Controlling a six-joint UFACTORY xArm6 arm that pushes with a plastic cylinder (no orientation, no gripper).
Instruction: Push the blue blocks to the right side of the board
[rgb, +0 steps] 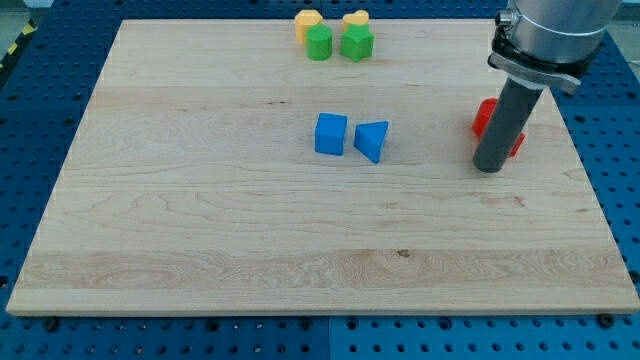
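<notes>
A blue cube (331, 134) and a blue triangular block (372, 140) sit side by side near the board's middle, almost touching. My tip (488, 167) rests on the board well to the right of the blue triangle, with bare wood between them. The rod stands in front of red blocks (484, 118) and hides most of them.
At the view's top, a yellow block (307, 21) and a green round block (319, 43) sit beside a second yellow block (355, 19) and a green star-like block (357, 43). The wooden board (200, 230) lies on a blue perforated table.
</notes>
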